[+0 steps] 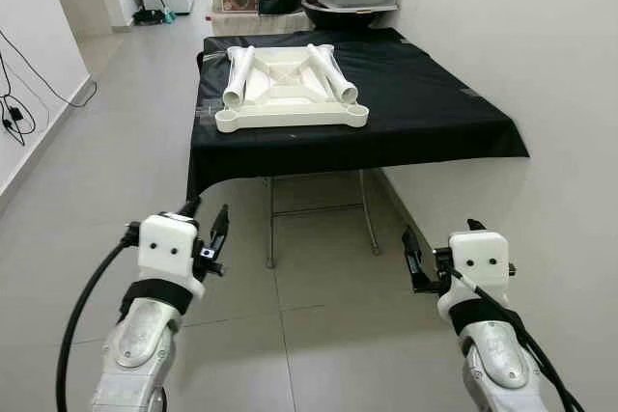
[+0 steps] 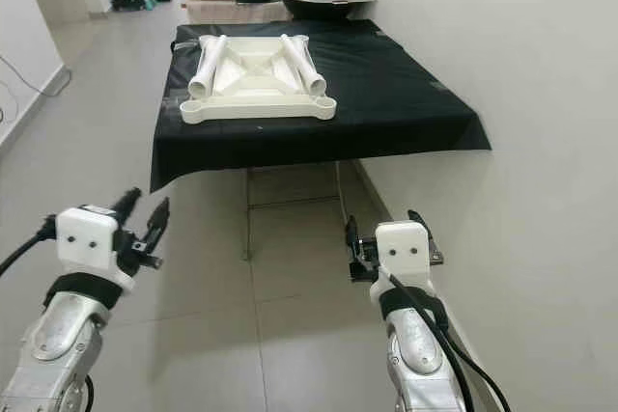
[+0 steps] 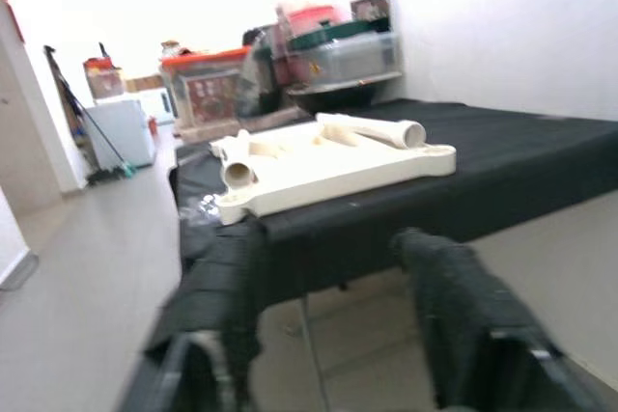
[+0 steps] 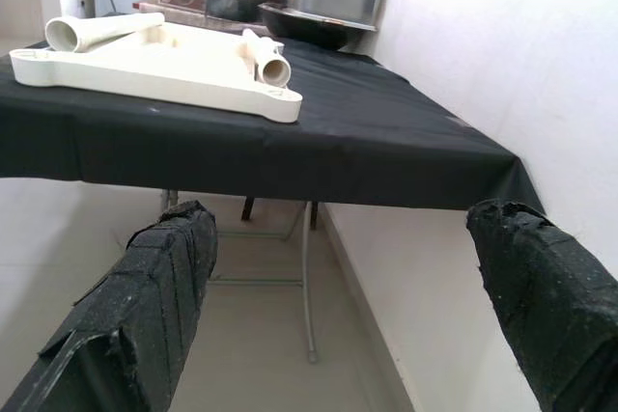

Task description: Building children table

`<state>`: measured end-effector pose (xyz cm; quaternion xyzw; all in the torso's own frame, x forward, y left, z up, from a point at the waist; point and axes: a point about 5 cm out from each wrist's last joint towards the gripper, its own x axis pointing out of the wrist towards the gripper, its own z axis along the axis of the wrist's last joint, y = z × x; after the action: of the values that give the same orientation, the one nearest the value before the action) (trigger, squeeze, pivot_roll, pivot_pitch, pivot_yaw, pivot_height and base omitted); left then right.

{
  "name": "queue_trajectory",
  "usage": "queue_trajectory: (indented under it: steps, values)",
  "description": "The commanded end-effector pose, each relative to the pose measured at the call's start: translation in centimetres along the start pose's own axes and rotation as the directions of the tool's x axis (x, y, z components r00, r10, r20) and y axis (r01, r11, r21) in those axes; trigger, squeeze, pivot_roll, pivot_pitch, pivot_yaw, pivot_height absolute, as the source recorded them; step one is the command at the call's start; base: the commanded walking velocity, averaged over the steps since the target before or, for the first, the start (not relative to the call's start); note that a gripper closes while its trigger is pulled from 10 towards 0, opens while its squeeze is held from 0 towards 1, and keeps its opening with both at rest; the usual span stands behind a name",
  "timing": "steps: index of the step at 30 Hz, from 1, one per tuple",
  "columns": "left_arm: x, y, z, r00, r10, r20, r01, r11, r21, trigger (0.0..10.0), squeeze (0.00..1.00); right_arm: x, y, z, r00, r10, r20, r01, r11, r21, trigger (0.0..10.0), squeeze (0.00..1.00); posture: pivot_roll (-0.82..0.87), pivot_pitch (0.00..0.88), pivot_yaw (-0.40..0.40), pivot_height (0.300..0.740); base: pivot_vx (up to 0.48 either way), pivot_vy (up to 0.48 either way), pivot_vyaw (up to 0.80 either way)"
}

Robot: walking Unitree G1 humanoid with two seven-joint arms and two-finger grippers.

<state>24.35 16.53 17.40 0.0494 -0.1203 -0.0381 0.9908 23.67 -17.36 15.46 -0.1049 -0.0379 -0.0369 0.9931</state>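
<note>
While both my end effectors, left (image 1: 206,225) and right (image 1: 439,256), hover spread over the floor, the cream table frame (image 1: 290,94) lies on the black-draped tabletop (image 1: 435,113) ahead.

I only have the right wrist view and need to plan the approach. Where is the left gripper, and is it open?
Observer: The left gripper is held high over the floor, short of the black-covered table, with its fingers open.
Operator: Anything on the floor to the left?
Observer: Black cables trail along the left wall, apart from the table.
Operator: Is the right gripper level with the left?
Observer: Roughly. The right gripper also hangs short of the table edge.
</note>
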Motion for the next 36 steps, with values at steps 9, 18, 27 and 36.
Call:
queue_trajectory:
  steps: [9,18,27,36]
  values:
    - [0.3,-0.2,-0.8,0.999,-0.011,-0.045,0.009,0.998,-0.055,10.0,1.0,0.2,0.1,-0.4,1.0,0.001,-0.015,-0.001,1.0,0.016,10.0,0.0,0.05,0.0,-0.029,0.74,0.0,0.0,0.0]
    - [0.3,0.1,-1.9,0.994,0.026,-0.111,-0.029,0.999,-0.023,10.0,1.0,0.6,-0.3,-0.5,0.999,-0.011,-0.031,0.013,0.999,0.051,10.0,0.0,0.05,0.0,-0.028,0.74,0.0,0.0,0.0]
    - [1.9,-0.9,-1.2,0.991,-0.044,-0.125,0.039,0.998,-0.039,10.0,0.0,3.5,-0.5,0.9,1.0,-0.008,0.01,0.008,0.999,0.035,10.0,0.0,0.06,0.0,-0.028,0.74,0.0,0.0,0.0]
    - [2.7,-1.6,0.1,0.997,-0.043,-0.07,0.038,0.997,-0.066,10.0,0.0,4.1,-0.2,0.9,1.0,0.005,0.006,-0.005,1.0,0.013,10.0,0.0,0.06,0.0,-0.03,0.74,0.0,0.0,0.0]
